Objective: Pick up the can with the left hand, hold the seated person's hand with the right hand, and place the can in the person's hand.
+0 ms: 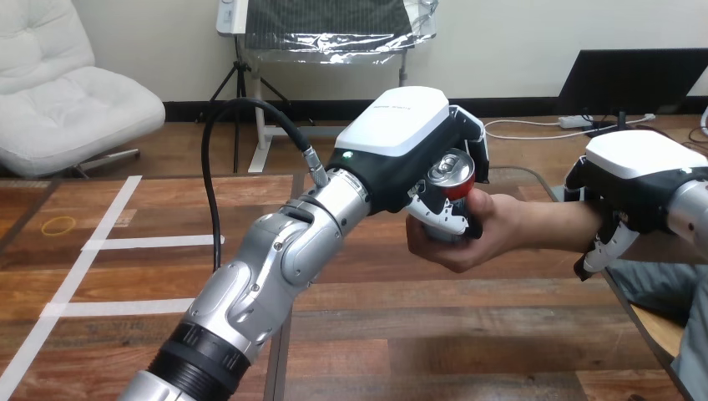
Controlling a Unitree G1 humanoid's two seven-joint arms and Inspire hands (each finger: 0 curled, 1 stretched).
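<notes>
Fingers point(442, 215) of my left hand point(401, 138) are clenched round the drinks can point(452, 173), holding it up above the wooden desk point(434, 334). Going by size, the desk spreads widest under everything. My left arm point(275, 267) crosses it from the lower left up to the middle. My right hand point(639, 180) comes in from the right edge and sits over the person's wrist point(547, 225). Its fingers point(603, 246) curl down the near side of that wrist and its thumb is on the far side, so it grips the wrist. The person's hand point(463, 242) reaches in from the right, cupped under and round the lower part of the can, thumb against its red side. The can is tilted, its silver top turned up toward me, and it is caught between my left fingers and the person's palm, so both are on it.
</notes>
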